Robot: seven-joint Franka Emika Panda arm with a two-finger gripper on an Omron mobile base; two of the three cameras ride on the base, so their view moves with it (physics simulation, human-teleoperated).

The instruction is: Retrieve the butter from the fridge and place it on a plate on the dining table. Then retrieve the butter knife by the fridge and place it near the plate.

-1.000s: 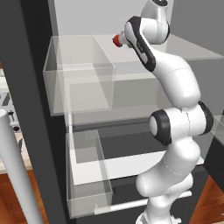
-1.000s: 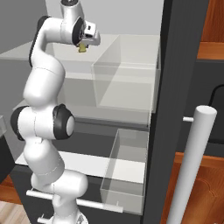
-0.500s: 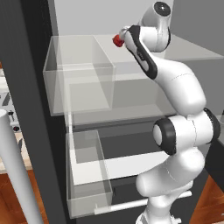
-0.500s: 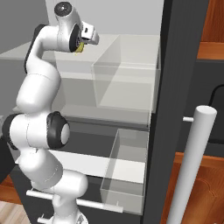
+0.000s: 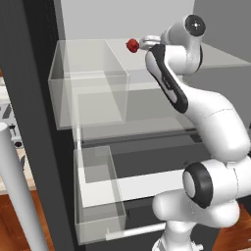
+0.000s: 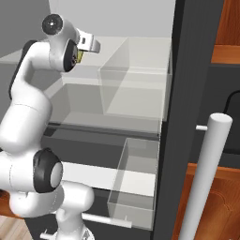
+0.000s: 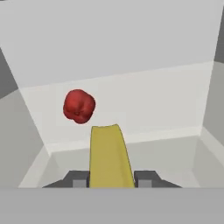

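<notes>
Between fingers (image 7: 111, 183): one butter (image 7: 109, 157).

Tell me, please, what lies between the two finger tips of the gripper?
The butter, a yellow stick, sits between the gripper finger tips in the hand view.

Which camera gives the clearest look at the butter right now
The hand view: the butter stands large between the hand's fingertips. The right base view shows a yellow sliver beside the wrist; in the left base view I can't make it out.
</notes>
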